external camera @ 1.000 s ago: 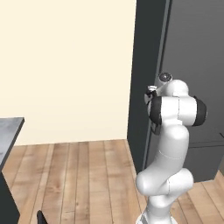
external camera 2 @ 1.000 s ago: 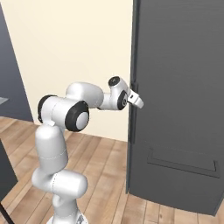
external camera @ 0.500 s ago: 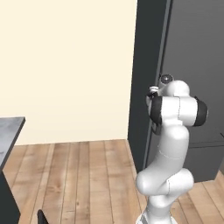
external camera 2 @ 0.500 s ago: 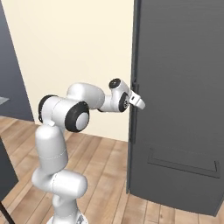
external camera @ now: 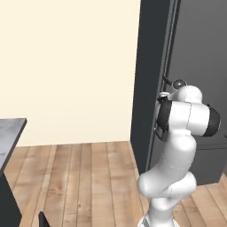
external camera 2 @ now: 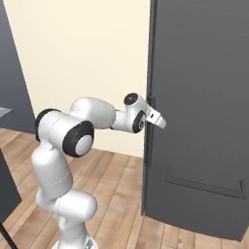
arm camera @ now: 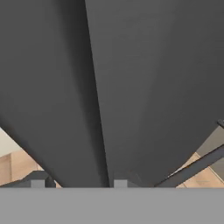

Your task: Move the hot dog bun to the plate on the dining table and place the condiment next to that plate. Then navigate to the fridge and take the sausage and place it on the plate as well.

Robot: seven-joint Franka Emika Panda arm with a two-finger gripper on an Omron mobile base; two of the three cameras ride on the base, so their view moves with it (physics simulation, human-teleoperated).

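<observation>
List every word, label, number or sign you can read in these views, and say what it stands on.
None: no readable text anywhere.
The fridge door is plain dark grey, with no brand or label.
The wall and wooden floor carry no writing.
The gripper at the fridge's door edge bears no marking.

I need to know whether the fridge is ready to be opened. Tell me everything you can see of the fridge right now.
The fridge is a tall, flat-fronted dark grey cabinet against the cream wall, standing on the wooden floor. Its door is shut, so no inside shows. A thin dark vertical handle runs along the door's left edge, and a lower panel has a shallow recessed line. The gripper is at that handle at mid height, its jaws closed in around the bar.
</observation>
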